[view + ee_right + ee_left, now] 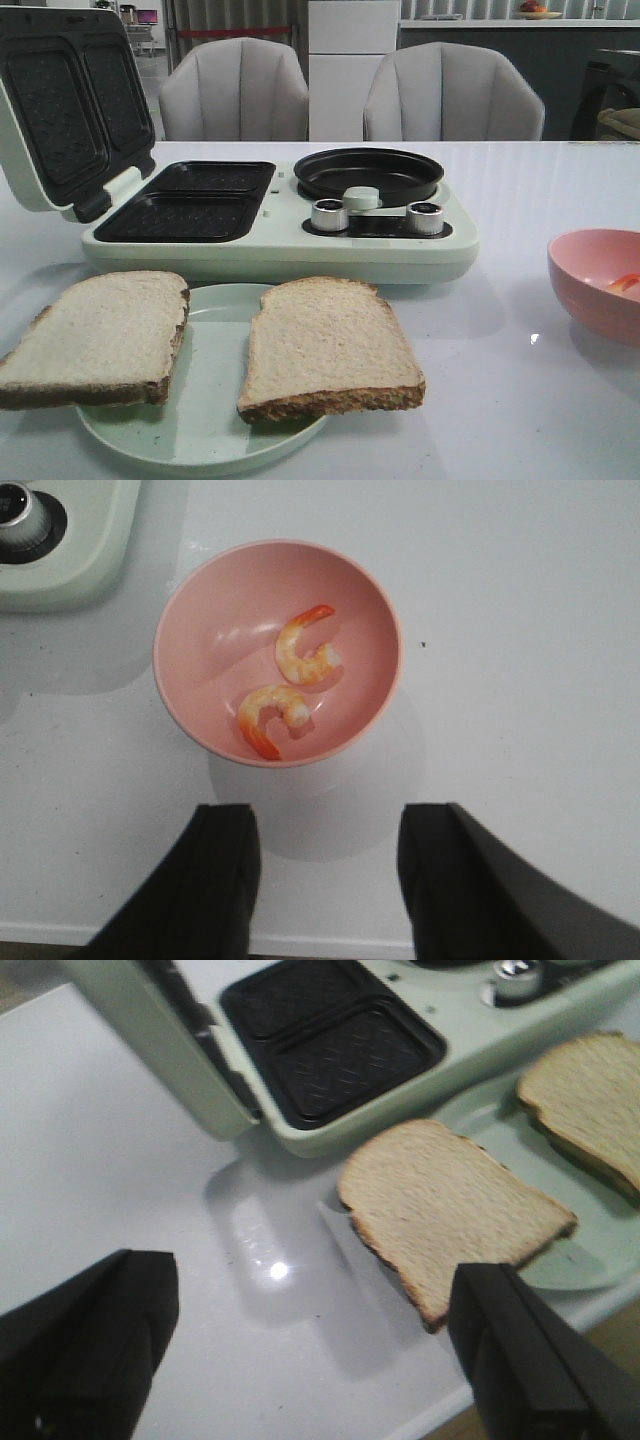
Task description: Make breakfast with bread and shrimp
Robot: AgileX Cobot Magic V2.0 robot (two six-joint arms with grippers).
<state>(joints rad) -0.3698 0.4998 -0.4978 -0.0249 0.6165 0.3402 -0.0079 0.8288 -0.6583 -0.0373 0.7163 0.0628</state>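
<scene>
Two bread slices lie on a pale green plate (pixel 205 420): the left slice (pixel 100 335) overhangs its rim, the right slice (pixel 328 345) does too. The left wrist view shows these slices (pixel 450 1210) (pixel 590 1090). My left gripper (pixel 310 1345) is open above bare table near the left slice's corner. Two orange-pink shrimp (pixel 306 652) (pixel 270 716) lie in a pink bowl (pixel 200 630); the bowl (pixel 580 275) shows at the front view's right edge. My right gripper (pixel 328 875) is open and empty, hovering short of the bowl. Neither gripper shows in the front view.
A pale green breakfast maker (pixel 280 250) stands behind the plate, lid (pixel 60 110) raised, with dark waffle plates (pixel 185 205), a round black pan (pixel 368 175) and two silver knobs (pixel 330 215) (pixel 425 217). Two grey chairs (pixel 235 90) stand beyond the table. The table's near edge (pixel 330 945) lies under the right gripper.
</scene>
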